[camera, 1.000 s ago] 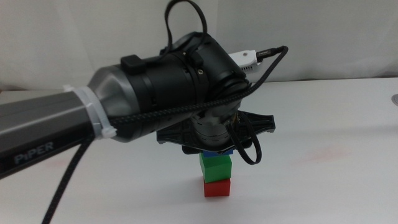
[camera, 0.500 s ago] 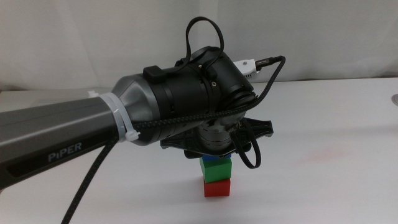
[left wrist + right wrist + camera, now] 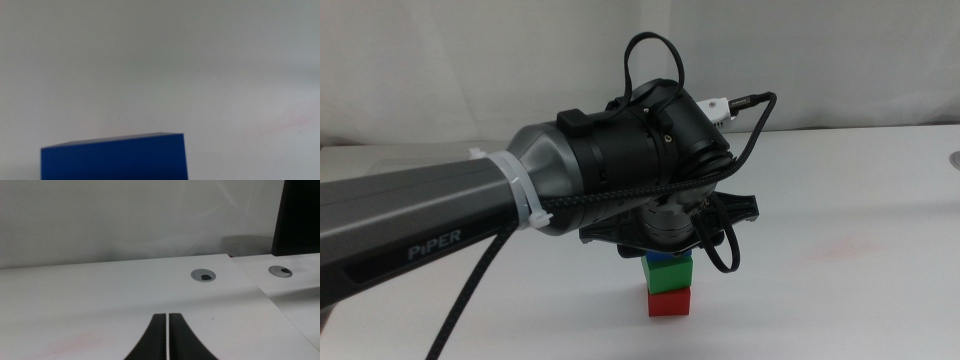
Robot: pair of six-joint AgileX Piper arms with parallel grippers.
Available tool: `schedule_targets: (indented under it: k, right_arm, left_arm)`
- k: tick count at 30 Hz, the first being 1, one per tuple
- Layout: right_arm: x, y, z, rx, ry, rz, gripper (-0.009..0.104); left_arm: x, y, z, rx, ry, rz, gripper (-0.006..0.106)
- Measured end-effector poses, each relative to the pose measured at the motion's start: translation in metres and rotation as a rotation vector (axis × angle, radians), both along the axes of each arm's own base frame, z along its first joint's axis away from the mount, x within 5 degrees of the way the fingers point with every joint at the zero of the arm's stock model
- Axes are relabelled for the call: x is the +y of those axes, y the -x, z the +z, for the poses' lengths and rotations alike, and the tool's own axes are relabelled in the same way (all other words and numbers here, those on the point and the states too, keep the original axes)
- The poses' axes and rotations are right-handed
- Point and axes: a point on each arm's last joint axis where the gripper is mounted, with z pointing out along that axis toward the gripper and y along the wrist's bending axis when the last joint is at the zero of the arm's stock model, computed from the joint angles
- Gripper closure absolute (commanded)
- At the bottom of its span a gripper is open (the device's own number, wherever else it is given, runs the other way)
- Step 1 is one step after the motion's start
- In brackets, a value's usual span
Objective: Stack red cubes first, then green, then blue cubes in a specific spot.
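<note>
Red, green and blue cubes form one upright column on the plain white tabletop [image 3: 860, 200], which runs back to a pale, bare wall [image 3: 440, 60]. Largest in the middle view is the left arm [image 3: 470, 215], a grey and black tube marked PIPER with a braided black cable along it, reaching in from the left side; its wrist hangs directly over the column. The left gripper [image 3: 665, 240] sits low over the top of the stack — whether it is clenched or released cannot be told, since the wrist body hides it. Below it, the small matte green cube [image 3: 669, 273] rests squarely on the small matte red cube [image 3: 670, 303], which stands on the table. The small matte blue cube [image 3: 115, 159] is on top, only a sliver showing in the middle view. Far off, the right gripper [image 3: 167, 342] waits with its dark jaws pressed together, near two round grey cable grommets [image 3: 204, 275].
</note>
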Motion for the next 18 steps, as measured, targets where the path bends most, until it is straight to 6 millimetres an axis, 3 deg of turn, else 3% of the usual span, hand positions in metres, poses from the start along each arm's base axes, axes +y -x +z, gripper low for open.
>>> schedule_targets:
  k: [10,11,13,15,17,18]
  right_arm:
    - [0.0000,0.0000,0.0000,0.000,-0.005,-0.001,0.097]
    - [0.0000,0.0000,0.0000,0.000,-0.005,-0.001,0.097]
    - [0.0000,0.0000,0.0000,0.000,-0.005,-0.001,0.097]
    - [0.0000,0.0000,0.0000,0.000,-0.005,-0.001,0.097]
    - [0.0000,0.0000,0.0000,0.000,-0.005,-0.001,0.097]
    - [0.0000,0.0000,0.0000,0.000,-0.005,-0.001,0.097]
  left_arm:
    - [-0.0021,-0.0016,-0.0062,0.019,-0.019,0.006,0.103]
    - [-0.0021,-0.0016,-0.0062,0.019,-0.020,0.004,0.089]
    - [-0.0021,-0.0016,-0.0062,0.019,-0.023,-0.004,0.073]
    - [-0.0026,-0.0019,-0.0061,0.015,-0.021,-0.014,0.049]
    - [-0.0048,-0.0024,-0.0069,0.012,-0.005,-0.029,0.015]
    - [-0.0060,-0.0025,-0.0084,0.015,0.000,-0.034,0.008]
